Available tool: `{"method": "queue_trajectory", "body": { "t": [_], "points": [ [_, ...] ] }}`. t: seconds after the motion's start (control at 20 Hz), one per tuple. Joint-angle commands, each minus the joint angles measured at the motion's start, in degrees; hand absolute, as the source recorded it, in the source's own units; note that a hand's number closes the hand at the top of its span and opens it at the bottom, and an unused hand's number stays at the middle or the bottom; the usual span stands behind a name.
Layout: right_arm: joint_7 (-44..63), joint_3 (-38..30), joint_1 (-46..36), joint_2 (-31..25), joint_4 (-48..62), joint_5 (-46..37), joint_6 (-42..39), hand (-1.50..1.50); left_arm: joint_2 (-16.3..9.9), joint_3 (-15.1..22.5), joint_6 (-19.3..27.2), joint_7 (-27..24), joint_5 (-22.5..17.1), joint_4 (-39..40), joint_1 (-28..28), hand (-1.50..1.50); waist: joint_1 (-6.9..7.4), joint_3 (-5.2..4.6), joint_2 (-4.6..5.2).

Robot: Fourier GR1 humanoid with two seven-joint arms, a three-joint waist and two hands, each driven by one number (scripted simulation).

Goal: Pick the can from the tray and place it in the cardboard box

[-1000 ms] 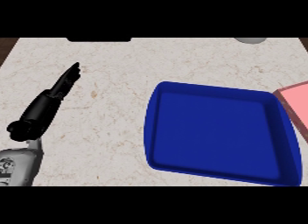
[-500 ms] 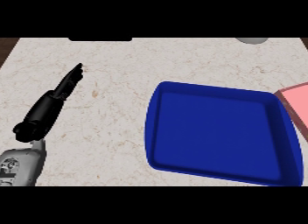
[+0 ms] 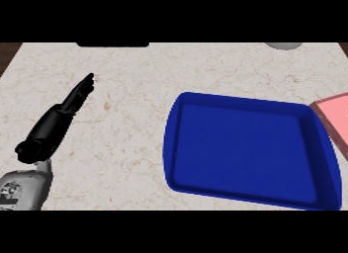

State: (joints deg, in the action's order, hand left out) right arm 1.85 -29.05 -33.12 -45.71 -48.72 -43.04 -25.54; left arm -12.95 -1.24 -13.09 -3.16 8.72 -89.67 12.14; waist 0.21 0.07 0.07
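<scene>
At the right edge of the view, past the empty blue tray (image 3: pixel 253 153), a pink box (image 3: pixel 343 129) shows something round inside, possibly the can; you cannot confirm it. Your left hand (image 3: pixel 60 118) rests over the tabletop (image 3: pixel 148 84), fingers straight, holding nothing. Check the box's contents before moving further.

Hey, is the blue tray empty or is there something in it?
Empty. The blue tray shows only its bare blue floor and rim; no can lies inside it in the head view.

One head view looks steeply down on the counter (image 3: pixel 133 123), fairly close.
</scene>
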Motion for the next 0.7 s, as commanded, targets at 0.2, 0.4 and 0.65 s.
{"method": "queue_trajectory", "body": {
  "t": [0.2,0.4,0.65],
  "points": [
    [-1.55,-22.43,-7.41,5.69,1.67,19.74,9.84,-1.50,-1.28,-1.69,-0.68,-1.92,-0.69,1.03,-2.04,0.00,-1.22,0.09,-0.47],
    [0.12,-29.30,-7.97,3.26,5.74,24.72,12.46,-1.50,-2.28,-2.48,-1.72,-1.57,-1.51,0.07,-1.14,0.00,-0.20,0.02,-0.01],
    [-4.05,-32.52,-3.63,-2.07,9.85,28.13,13.61,-1.50,-0.99,-1.44,-1.87,-2.80,-0.94,0.94,-1.80,0.00,-0.09,-0.02,0.10]
  ]
}}
